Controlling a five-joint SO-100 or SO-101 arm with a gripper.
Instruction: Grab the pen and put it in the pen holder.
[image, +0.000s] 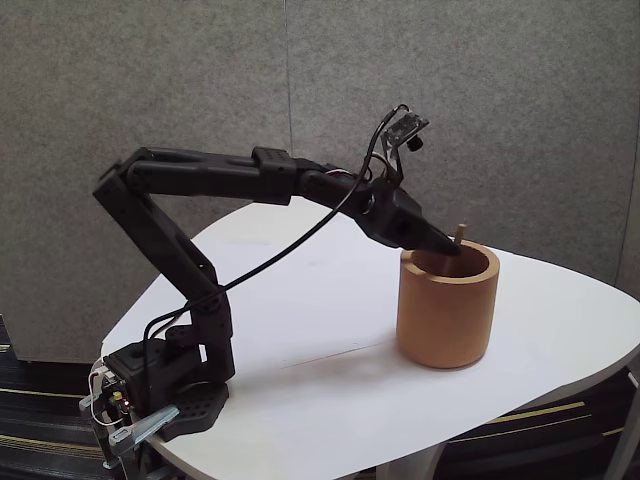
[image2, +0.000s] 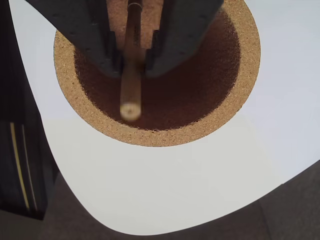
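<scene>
— So, where's the pen (image2: 131, 75) right now?

— I have it pinched between the two fingers of the gripper (image2: 133, 64), which are closed snug on its shaft. In the wrist view its upper end shows over the dark inside of the cup (image2: 150, 135), off toward the near-left part of the mouth. In the fixed view the top of the pen (image: 461, 231) pokes up just above the rim, and the gripper tips (image: 447, 250) dip into the opening.

— Which step is that?

— I judge it the placing step: the pen is over the cup (image: 447, 305) but not let go. Next I'd want to open the fingers and lift the arm straight out.

— Any room to spare?

— The mouth is wide, though the pen sits nearer the rim on one side. The cup stands toward the right on the white table (image: 330, 400), well in from its edge.
</scene>
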